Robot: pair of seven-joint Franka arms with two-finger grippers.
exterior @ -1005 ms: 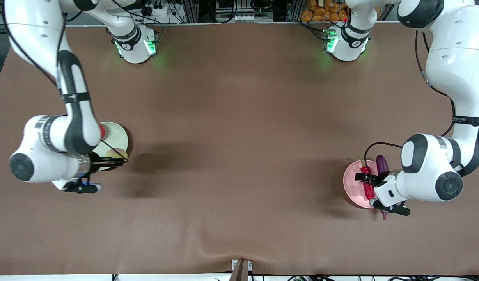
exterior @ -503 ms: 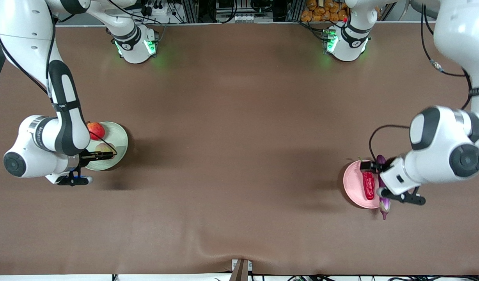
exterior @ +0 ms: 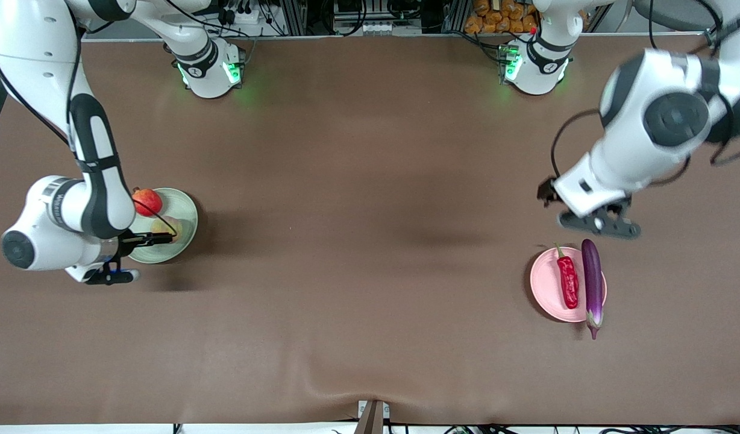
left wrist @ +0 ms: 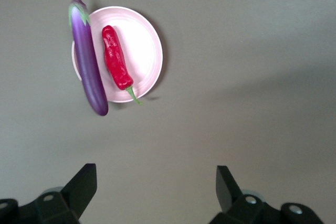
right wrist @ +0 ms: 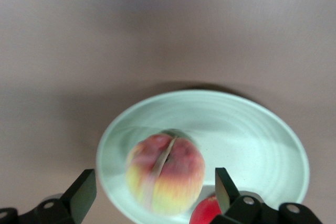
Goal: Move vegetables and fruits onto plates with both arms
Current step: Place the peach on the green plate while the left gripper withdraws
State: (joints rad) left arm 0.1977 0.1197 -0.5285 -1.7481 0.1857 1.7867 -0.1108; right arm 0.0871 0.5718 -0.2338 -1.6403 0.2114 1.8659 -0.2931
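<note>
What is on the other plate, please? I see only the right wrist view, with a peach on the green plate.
Observer: The pink plate holds a red chili, its stem poking out past the rim.
Operator: Thank you. Is the eggplant there too?
Observer: Yes, beside the chili, but along the plate's edge toward the left arm's end of the table, with both ends sticking out past the rim.
Operator: And where is the left gripper?
Observer: It hangs open and empty over bare table beside that plate.
</note>
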